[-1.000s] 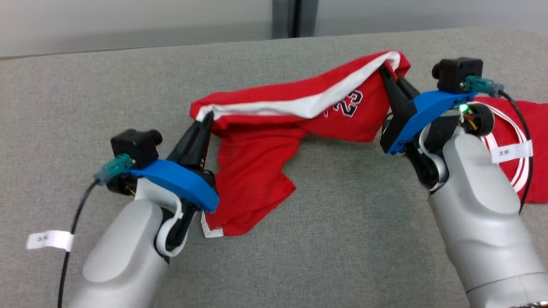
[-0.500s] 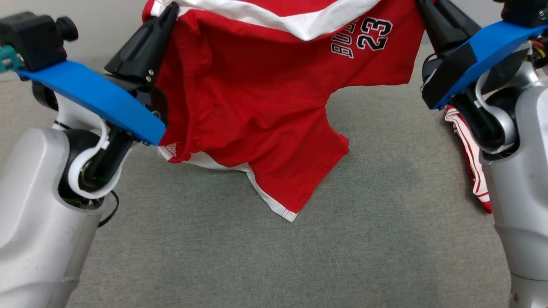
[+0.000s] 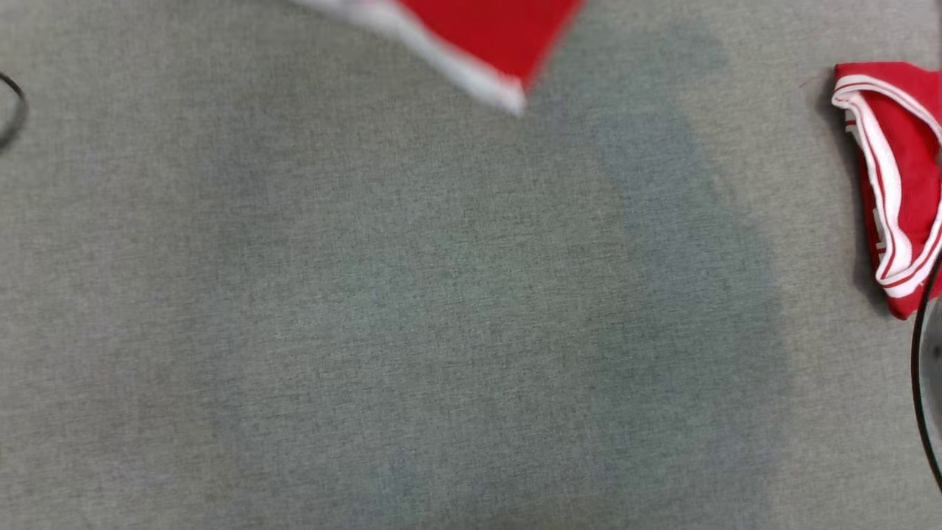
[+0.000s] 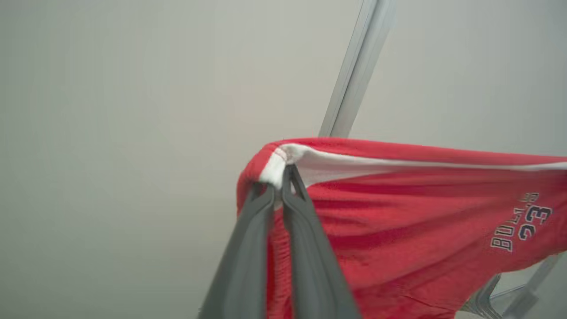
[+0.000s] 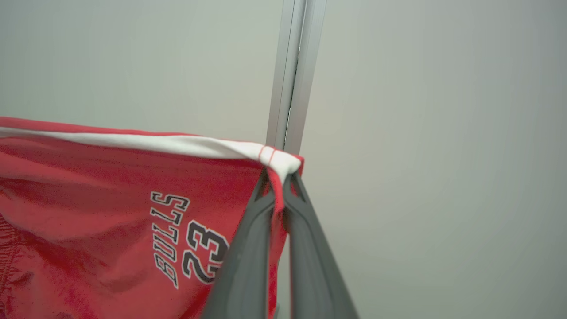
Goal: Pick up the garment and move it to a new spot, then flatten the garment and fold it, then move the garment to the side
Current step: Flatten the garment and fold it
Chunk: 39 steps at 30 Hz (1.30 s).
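The left tool (image 4: 282, 177) and the right tool (image 5: 277, 177) each pinch one corner of the white band (image 5: 133, 142), holding the garment (image 4: 398, 221) stretched in the air above the tabletop (image 3: 368, 331). Each grip takes little cloth: pulling apart harder may slip a corner free. On lowering, the hanging hem (image 3: 471, 73) may bunch or land on the second garment (image 3: 894, 184).

We see soft, even light, a faint shadow across the table (image 3: 294, 309), and the garment (image 3: 500, 26) blurred.
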### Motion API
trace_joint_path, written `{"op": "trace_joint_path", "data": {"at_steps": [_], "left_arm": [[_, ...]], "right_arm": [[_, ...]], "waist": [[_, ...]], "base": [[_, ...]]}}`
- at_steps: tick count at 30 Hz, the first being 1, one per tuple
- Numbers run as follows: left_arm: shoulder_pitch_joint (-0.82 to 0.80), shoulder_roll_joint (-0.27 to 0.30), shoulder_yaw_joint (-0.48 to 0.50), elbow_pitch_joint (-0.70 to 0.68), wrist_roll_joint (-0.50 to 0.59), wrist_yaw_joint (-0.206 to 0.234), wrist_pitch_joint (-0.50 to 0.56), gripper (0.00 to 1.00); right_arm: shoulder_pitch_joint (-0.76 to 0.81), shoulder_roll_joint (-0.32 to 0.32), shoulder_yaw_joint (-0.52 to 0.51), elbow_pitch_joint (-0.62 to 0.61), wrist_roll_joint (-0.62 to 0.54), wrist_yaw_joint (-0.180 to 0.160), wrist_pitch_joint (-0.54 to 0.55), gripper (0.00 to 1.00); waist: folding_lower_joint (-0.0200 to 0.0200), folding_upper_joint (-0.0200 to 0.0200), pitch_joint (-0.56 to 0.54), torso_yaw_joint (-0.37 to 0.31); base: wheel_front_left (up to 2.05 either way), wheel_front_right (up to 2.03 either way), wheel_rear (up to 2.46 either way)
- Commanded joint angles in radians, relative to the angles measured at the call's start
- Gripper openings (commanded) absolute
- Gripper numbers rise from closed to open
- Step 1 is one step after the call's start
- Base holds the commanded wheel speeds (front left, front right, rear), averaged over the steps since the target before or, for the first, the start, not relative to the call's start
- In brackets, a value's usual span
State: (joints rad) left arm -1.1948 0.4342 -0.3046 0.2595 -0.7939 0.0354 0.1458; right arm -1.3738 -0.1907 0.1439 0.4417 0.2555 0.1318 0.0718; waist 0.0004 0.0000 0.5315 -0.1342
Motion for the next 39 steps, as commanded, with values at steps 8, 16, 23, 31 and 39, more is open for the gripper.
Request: {"op": "trace_joint_path", "data": {"at_steps": [8, 16, 23, 31, 39], "left_arm": [[-0.043, -0.012, -0.010, 0.135, 0.052, -0.080, -0.174, 0.00], [0.200, -0.065, -0.103, 0.272, 0.073, -0.134, -0.307, 0.00], [0.445, -0.076, -0.216, 0.358, 0.081, -0.156, -0.331, 0.00], [0.785, 0.019, -0.309, 0.147, 0.045, -0.144, -0.207, 0.00], [1.153, 0.222, -0.322, -0.411, -0.079, 0.047, 0.076, 0.00]], "right_arm": [[-0.056, -0.006, 0.010, 0.124, -0.074, -0.002, -0.145, 0.00], [0.223, -0.045, 0.163, 0.211, 0.064, -0.002, -0.091, 0.00], [0.523, -0.168, 0.317, 0.132, 0.238, -0.001, 0.091, 0.00], [0.879, -0.371, 0.298, -0.233, 0.375, -0.002, 0.421, 0.00], [1.324, -0.391, -0.049, -0.620, 0.354, -0.002, 0.720, 0.00]], "waist": [[-0.0004, 0.0000, 0.045, -0.032], [-0.0004, 0.0000, 0.021, -0.023], [-0.0004, 0.0000, -0.087, -0.007], [-0.0004, 0.0000, -0.263, -0.017], [-0.0004, 0.0000, -0.325, 0.000]], "base": [[0.00, 0.00, 0.00], [0.00, 0.00, 0.00], [0.00, 0.00, 0.00], [0.00, 0.00, 0.00], [0.00, 0.00, 0.00]]}}
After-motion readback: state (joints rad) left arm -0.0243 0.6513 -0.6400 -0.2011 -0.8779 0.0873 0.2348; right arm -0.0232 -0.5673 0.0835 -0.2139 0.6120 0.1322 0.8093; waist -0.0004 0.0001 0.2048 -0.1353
